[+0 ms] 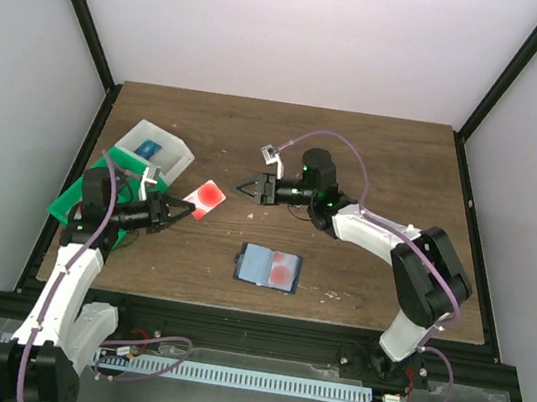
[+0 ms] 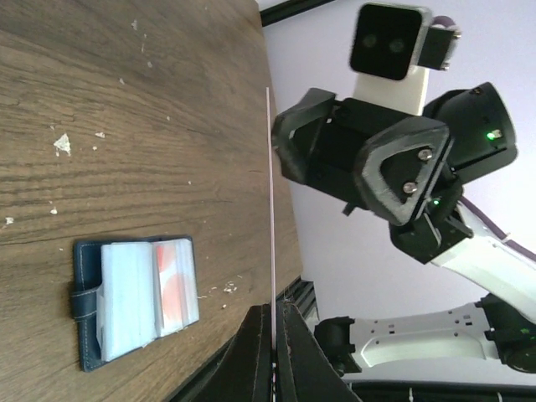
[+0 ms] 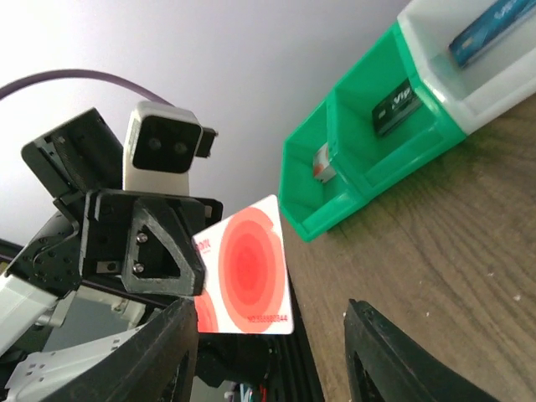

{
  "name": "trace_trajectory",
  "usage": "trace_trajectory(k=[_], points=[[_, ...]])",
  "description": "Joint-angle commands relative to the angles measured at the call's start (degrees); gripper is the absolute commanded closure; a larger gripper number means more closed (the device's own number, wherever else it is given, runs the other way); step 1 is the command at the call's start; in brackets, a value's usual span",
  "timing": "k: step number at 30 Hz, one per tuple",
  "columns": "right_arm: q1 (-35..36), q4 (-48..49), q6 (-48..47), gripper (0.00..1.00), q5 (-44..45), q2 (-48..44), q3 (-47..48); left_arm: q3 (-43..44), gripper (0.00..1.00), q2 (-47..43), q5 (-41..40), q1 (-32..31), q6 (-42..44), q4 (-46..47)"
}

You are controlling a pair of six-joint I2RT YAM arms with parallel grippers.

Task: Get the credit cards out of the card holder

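My left gripper (image 1: pixel 185 208) is shut on a credit card (image 1: pixel 206 199), white with red concentric rings, held above the table at the left. The card shows edge-on as a thin line in the left wrist view (image 2: pixel 271 209) and face-on in the right wrist view (image 3: pixel 243 268). The card holder (image 1: pixel 270 268) lies open on the table at front centre, with another red-blotched card (image 1: pixel 283 271) in its right panel; it also shows in the left wrist view (image 2: pixel 134 297). My right gripper (image 1: pixel 246 189) is open and empty, pointing left towards the held card, a short way from it.
A green and white plastic bin (image 1: pixel 142 167) stands at the left edge behind my left arm, holding small items; it also shows in the right wrist view (image 3: pixel 394 117). Small white crumbs lie on the brown table (image 1: pixel 376 157).
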Motion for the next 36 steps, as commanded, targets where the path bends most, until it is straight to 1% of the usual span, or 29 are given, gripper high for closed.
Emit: trace_trajectory(k=[1,3,5,7,10,16,17,19,20,21,22,24,26,27,28,30,32,34,36], points=[[1.8,2.1,1.5,0.51,-4.4,2.5,3.5,0.1,1.00,-0.8,2.0,-0.3,-0.7,1.7],[2.5,1.9,2.3,0.53,-5.3,3.9,4.2,0.3,1.00,-0.9,2.2,-0.4,-0.8,1.8],[2.8,5.3,4.4,0.57,-5.4,4.1,2.8,0.3,1.00,-1.0,2.3,-0.4,-0.7,1.8],[3.0,9.4,6.5,0.64,-5.7,4.0,1.3,0.0,1.00,-1.0,1.9,-0.5,-0.6,1.9],[3.2,10.8,7.9,0.74,-6.5,4.4,1.0,-0.3,1.00,-1.1,2.2,-0.5,-1.1,2.6],[3.5,13.3,10.0,0.80,-6.7,4.7,-0.1,0.4,1.00,-1.4,2.1,-0.5,-1.2,2.1],[3.6,13.5,10.1,0.84,-6.6,4.6,-0.4,0.5,1.00,-1.4,2.0,-0.5,-1.2,2.0],[3.6,13.6,10.3,0.97,-5.8,4.1,-1.0,0.6,1.00,-1.5,1.4,-0.4,-1.1,1.7],[3.5,13.7,10.4,0.99,-5.3,3.9,-1.3,0.8,1.00,-1.5,0.9,-0.4,-1.0,1.5],[3.5,13.8,10.6,1.00,-4.8,3.7,-1.7,0.9,1.00,-1.5,0.1,-0.5,-0.9,0.9],[3.6,14.0,10.9,1.00,-4.1,3.5,-2.2,1.2,0.90,-1.3,-0.9,-0.5,-0.7,0.3],[3.6,14.9,11.9,1.00,-2.3,3.6,-3.1,2.3,0.63,-0.7,-4.0,-0.2,1.3,-2.4],[4.2,15.5,12.8,0.99,-1.4,4.6,-3.0,6.0,0.44,0.2,-11.2,0.1,4.6,-8.7],[4.6,15.4,13.1,1.00,-1.0,5.2,-2.5,9.8,0.33,0.8,-16.1,0.2,7.0,-13.3],[5.2,15.1,13.2,1.00,-0.4,5.8,-1.8,12.9,0.28,1.0,-21.2,0.3,8.5,-16.8],[6.8,13.1,12.6,1.00,1.2,7.1,0.6,19.4,0.24,0.7,-31.0,0.3,10.0,-21.2],[8.6,11.1,11.8,1.00,3.0,8.8,3.7,25.5,0.20,0.0,-38.5,0.3,10.6,-23.8],[10.4,10.7,11.9,0.99,4.8,11.1,6.8,30.6,0.18,-0.8,-43.6,0.3,10.8,-24.9],[12.4,9.5,11.8,1.00,6.9,13.7,11.1,34.7,0.18,-1.3,-45.6,0.3,10.7,-25.1]])
